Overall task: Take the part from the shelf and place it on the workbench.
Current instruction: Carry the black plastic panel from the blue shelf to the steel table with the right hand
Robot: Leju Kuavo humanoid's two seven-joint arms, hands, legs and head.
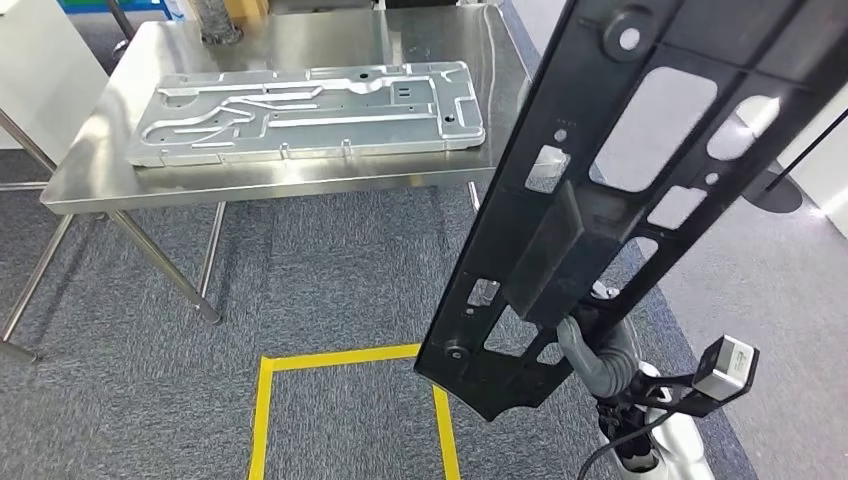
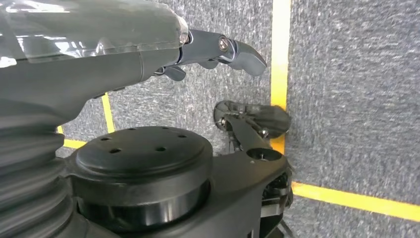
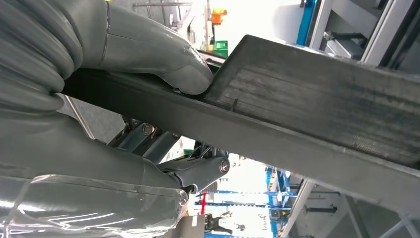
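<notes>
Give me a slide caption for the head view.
Right hand carries a long black part toward the steel workbench, where a silver plate lies.

Bright, even indoor light; glare on the steel workbench; blown-out background behind the right wrist.

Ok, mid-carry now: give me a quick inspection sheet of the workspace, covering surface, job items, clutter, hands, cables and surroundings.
Surface: steel workbench ahead, shiny top, on thin metal legs.
Job's things: long black part with cut-outs, held tilted in the air to the right of the bench, not over it.
Clutter: silver stamped panel lies flat across the benchtop, taking up much of it.
Hands: right hand grips the part near its lower end; left hand holds nothing, hanging over the carpet.
Cables: black cable runs along the right wrist to its camera.
Surroundings: grey carpet with a yellow tape square on the floor before the bench.
</notes>
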